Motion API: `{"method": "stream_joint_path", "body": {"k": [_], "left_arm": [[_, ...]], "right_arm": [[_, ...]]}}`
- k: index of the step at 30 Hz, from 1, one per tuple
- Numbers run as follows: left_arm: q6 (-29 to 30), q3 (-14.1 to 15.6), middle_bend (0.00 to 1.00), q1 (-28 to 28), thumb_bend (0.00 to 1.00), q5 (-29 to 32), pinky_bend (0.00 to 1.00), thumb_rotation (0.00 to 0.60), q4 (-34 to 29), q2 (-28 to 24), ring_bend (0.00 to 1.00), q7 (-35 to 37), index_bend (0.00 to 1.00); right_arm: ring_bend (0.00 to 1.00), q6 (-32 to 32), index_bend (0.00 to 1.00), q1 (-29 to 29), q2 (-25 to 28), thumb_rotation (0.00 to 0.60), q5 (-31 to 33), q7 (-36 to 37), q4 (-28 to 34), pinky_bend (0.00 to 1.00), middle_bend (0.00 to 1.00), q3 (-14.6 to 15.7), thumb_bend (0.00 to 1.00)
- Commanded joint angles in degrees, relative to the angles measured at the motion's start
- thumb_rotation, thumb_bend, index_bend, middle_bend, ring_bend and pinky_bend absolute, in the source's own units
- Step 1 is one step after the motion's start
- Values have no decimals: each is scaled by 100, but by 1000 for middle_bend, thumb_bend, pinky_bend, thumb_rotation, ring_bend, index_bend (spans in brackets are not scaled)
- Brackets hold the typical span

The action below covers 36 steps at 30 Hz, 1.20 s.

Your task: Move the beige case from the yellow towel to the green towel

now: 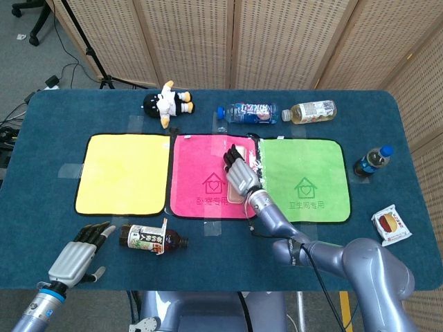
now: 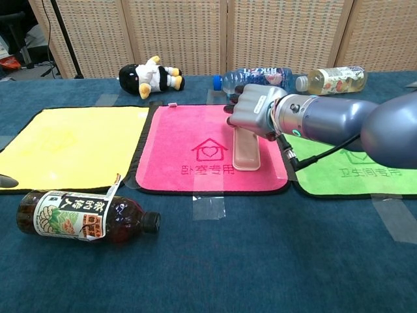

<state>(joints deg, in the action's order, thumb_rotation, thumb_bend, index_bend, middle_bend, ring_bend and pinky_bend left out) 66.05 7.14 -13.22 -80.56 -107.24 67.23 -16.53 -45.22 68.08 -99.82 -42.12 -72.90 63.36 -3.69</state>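
Observation:
The beige case is over the right part of the pink towel, its near end sticking out toward the chest camera. My right hand grips its far end from above. In the head view the right hand covers most of the case, close to the left edge of the green towel. The yellow towel at the left is bare. My left hand hangs at the table's near left edge with fingers apart, holding nothing.
A brown tea bottle lies in front of the yellow towel. Along the back are a plush penguin, a water bottle and a yellow drink bottle. A dark bottle and a snack pack sit at the right.

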Motion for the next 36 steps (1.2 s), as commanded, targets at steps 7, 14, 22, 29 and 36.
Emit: {"method": "stream_joint_path", "body": {"k": [7,14,22,29,36], "left_arm": [[-2,-15,0,-2,313,15,21,600,3,-1,0,12,0],[26,-4,0,6,314,-44,21,600,-37,-22,0,23,0],[58,16,0,20,315,-120,21,600,-83,-49,0,36,0],[65,10,0,26,315,-123,21,600,-91,-49,0,31,0],[70,-5,0,25,315,-114,21,600,-93,-57,0,39,0]], "right_arm": [[0,-148,171,-26,185,600,178,-72,234,0,60,140,670],[0,-316,171,-132,409,600,224,-47,536,0,61,304,670],[0,-441,173,-212,562,600,357,-38,645,0,63,422,671],[0,-435,174,-275,621,600,523,-4,512,0,64,492,670],[0,-425,173,-347,642,600,646,23,380,0,64,555,671]]}}
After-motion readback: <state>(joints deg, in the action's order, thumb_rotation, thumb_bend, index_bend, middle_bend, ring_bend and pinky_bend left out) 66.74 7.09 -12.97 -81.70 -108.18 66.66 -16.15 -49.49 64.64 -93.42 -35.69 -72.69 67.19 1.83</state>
